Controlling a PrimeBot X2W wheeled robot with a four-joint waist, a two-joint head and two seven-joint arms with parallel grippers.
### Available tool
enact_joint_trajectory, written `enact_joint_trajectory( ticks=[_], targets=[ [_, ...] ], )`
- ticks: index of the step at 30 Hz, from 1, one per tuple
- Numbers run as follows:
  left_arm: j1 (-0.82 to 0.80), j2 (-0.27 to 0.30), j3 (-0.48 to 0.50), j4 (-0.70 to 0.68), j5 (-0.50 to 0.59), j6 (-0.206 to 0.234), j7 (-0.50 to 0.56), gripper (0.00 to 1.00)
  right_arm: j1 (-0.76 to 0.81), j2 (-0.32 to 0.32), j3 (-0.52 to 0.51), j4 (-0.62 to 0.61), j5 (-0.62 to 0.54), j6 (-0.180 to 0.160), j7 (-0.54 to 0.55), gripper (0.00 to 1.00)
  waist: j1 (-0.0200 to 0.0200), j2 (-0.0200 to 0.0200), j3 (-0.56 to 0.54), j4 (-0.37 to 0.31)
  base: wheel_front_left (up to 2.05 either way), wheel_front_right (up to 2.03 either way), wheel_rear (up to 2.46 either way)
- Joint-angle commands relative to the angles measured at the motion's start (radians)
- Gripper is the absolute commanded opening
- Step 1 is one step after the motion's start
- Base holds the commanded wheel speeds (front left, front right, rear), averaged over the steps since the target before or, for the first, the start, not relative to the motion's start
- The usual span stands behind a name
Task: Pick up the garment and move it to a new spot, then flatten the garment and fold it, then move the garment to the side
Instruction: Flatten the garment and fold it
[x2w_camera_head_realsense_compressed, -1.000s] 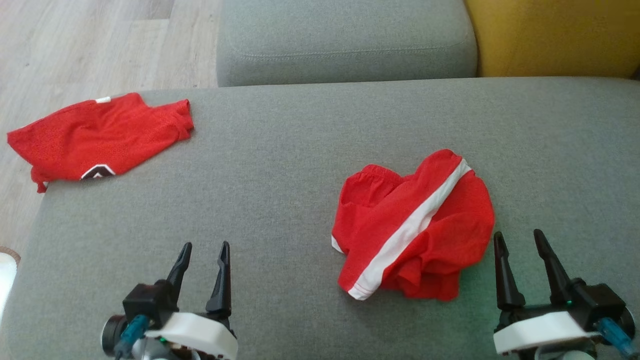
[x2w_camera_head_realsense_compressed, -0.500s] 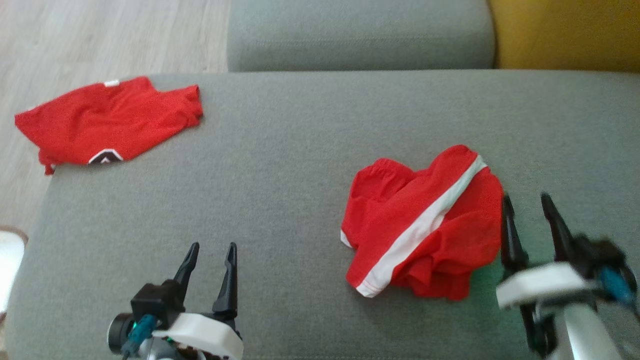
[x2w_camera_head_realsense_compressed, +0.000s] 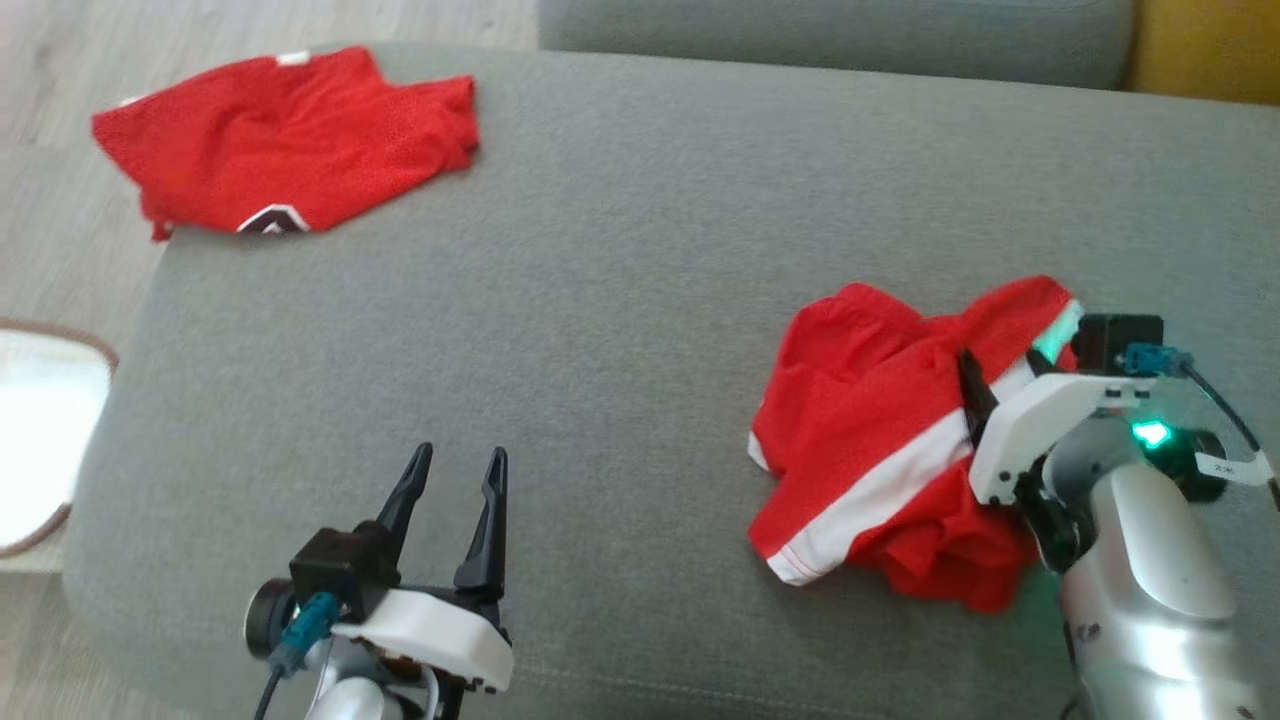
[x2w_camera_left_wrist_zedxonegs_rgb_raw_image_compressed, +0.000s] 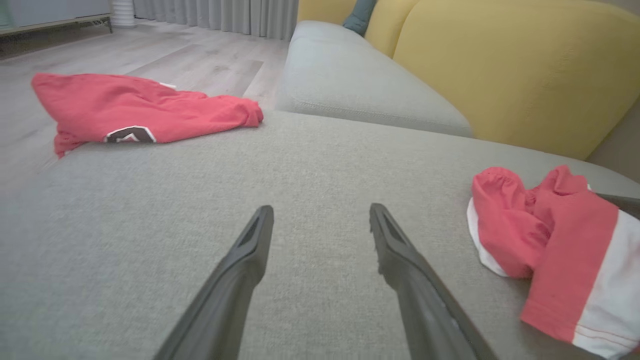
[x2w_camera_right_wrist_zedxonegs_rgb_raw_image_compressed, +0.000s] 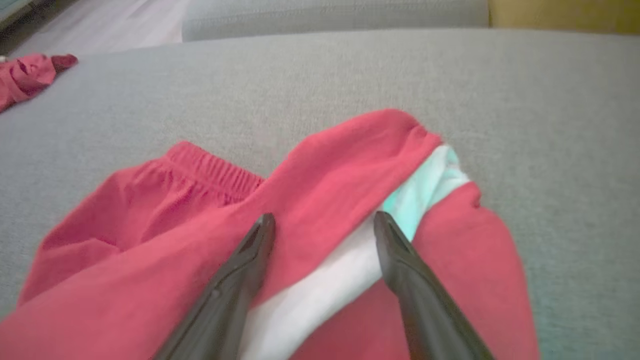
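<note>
Head view: we find the red shorts (x2w_camera_head_realsense_compressed: 870, 440) crumpled right of centre on the grey sofa seat (x2w_camera_head_realsense_compressed: 600, 300), not yet lifted; moving, flattening, folding and setting aside all remain. Their white stripe (x2w_camera_head_realsense_compressed: 870, 510), taken as the long axis, runs diagonally from near-left to far-right. The right gripper (x2w_camera_head_realsense_compressed: 998, 362) stands spread over the stripe's far end; the left gripper (x2w_camera_head_realsense_compressed: 461, 455), also spread, holds nothing. Left wrist view: the shorts lie well right of its fingers (x2w_camera_left_wrist_zedxonegs_rgb_raw_image_compressed: 240, 270). Right wrist view: the parted fingers straddle the stripe, with the elastic waistband (x2w_camera_right_wrist_zedxonegs_rgb_raw_image_compressed: 210, 167) toward the far left; whether they touch the cloth we cannot tell.
</note>
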Motion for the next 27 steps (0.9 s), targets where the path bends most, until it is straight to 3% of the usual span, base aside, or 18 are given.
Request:
enact_joint_trajectory(
  ticks=[1, 2, 3, 4, 6, 13, 17, 21, 27],
  targets=[
    [-0.042, -0.003, 0.027, -0.025, 0.003, 0.002, -0.012, 1.00, -0.040, -0.004, 0.014, -0.019, -0.008, -0.001, 0.009, 1.00, -0.0001, 0.0000, 0.012, 0.017, 0.00, 0.00, 0.00],
    [-0.043, -0.004, 0.027, -0.023, 0.002, 0.002, -0.012, 1.00, -0.045, -0.004, 0.008, -0.009, -0.008, -0.001, 0.018, 1.00, -0.0001, 0.0000, 0.013, 0.022, 0.00, 0.00, 0.00],
    [-0.044, -0.005, 0.028, -0.022, 0.002, 0.003, -0.012, 1.00, -0.048, -0.004, 0.006, 0.000, -0.004, -0.001, 0.026, 0.80, -0.0001, 0.0000, 0.013, 0.026, 0.00, 0.00, 0.00],
    [-0.045, -0.005, 0.029, -0.021, 0.002, 0.003, -0.012, 1.00, -0.050, -0.004, 0.006, 0.009, 0.002, -0.001, 0.033, 0.48, -0.0001, 0.0000, 0.013, 0.029, 0.00, 0.00, 0.00],
    [-0.046, -0.006, 0.031, -0.019, 0.003, 0.002, -0.012, 1.00, -0.053, -0.004, 0.008, 0.020, 0.008, -0.001, 0.039, 0.00, -0.0001, 0.0000, 0.011, 0.034, 0.00, 0.00, 0.00],
    [-0.048, -0.007, 0.035, -0.016, 0.010, -0.001, -0.012, 1.00, -0.069, -0.004, 0.016, 0.013, 0.016, -0.001, -0.014, 0.00, -0.0001, 0.0000, 0.006, 0.041, 0.00, 0.00, 0.00],
    [-0.049, -0.007, 0.039, -0.014, 0.013, -0.003, -0.012, 1.00, -0.096, -0.004, 0.073, -0.022, 0.028, -0.001, -0.078, 0.00, -0.0001, 0.0000, 0.006, 0.039, 0.00, 0.00, 0.00],
    [-0.050, -0.008, 0.039, -0.014, 0.018, -0.003, -0.012, 1.00, -0.130, -0.004, 0.214, -0.069, 0.063, -0.001, -0.128, 0.00, -0.0001, 0.0000, 0.004, 0.036, 0.00, 0.00, 0.00],
    [-0.053, -0.008, 0.034, -0.011, 0.019, -0.007, -0.012, 1.00, -0.138, -0.004, 0.522, -0.142, 0.170, -0.001, -0.127, 0.00, -0.0001, 0.0000, 0.002, 0.043, 0.00, 0.00, 0.00]
  ],
)
